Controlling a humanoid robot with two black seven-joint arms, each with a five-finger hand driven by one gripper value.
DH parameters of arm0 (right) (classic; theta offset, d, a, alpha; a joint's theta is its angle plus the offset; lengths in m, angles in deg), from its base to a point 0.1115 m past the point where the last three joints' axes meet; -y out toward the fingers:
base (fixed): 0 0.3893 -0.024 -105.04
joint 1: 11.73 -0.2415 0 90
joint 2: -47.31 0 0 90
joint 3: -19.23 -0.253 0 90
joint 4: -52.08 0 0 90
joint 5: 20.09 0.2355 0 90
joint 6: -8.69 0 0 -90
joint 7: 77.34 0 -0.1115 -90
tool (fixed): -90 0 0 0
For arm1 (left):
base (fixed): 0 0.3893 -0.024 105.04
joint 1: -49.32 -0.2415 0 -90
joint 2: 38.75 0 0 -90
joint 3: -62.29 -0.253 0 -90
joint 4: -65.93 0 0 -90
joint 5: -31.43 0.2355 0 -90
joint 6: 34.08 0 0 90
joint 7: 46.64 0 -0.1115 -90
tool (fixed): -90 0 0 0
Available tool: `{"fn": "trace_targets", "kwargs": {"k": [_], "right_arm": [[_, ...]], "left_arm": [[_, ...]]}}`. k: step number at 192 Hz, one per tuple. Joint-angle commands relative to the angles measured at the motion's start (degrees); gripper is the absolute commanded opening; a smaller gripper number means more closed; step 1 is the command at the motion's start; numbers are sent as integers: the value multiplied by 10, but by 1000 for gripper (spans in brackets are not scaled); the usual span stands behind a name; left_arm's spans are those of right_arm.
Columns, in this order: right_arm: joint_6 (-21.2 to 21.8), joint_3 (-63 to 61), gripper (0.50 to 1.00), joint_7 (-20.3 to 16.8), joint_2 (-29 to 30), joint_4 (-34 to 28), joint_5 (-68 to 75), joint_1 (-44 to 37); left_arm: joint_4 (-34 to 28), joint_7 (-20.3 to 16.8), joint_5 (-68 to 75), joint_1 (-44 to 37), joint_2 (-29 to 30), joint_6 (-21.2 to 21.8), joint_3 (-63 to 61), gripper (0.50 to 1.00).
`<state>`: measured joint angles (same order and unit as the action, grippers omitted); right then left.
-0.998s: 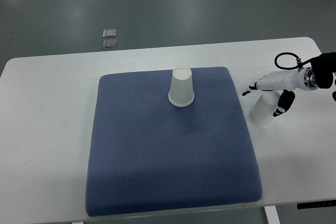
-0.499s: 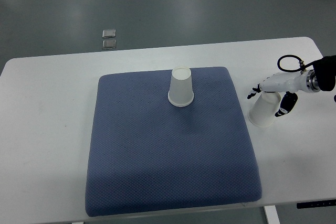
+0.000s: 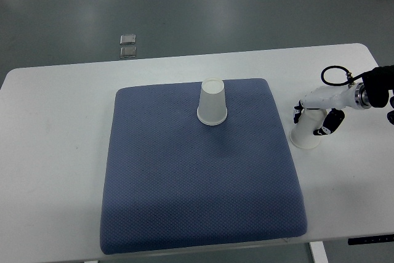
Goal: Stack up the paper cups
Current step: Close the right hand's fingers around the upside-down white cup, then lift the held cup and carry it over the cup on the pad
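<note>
On white table (image 3: 55, 109): blue mat (image 3: 197, 183), upturned cup (image 3: 212, 101); grey floor (image 3: 184, 4) beyond

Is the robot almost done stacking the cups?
Not yet. Nothing is stacked: one paper cup stands upside down on the blue mat. The right hand is wrapped around the second cup on the white table. It must lift that cup and put it over the first.

Matt paper cups (image 3: 212, 101), textured cloth mat (image 3: 197, 177), smooth table (image 3: 55, 152).
</note>
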<state>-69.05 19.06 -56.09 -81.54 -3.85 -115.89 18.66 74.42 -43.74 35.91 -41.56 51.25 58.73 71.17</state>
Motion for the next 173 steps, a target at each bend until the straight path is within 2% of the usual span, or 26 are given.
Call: {"fn": "trace_targets", "kwargs": {"k": [1, 98, 155, 173], "right_arm": [[2, -1, 662, 0, 0, 0, 1, -2], [8, -1, 662, 2, -2, -1, 4, -38], [57, -2, 662, 4, 1, -6, 7, -125], [73, -2, 662, 4, 24, -5, 6, -154]], "left_arm": [[0, 0, 0, 0, 0, 0, 0, 1000], [0, 0, 0, 0, 0, 0, 0, 1000], [0, 0, 0, 0, 0, 0, 0, 1000], [0, 0, 0, 0, 0, 0, 0, 1000]]}}
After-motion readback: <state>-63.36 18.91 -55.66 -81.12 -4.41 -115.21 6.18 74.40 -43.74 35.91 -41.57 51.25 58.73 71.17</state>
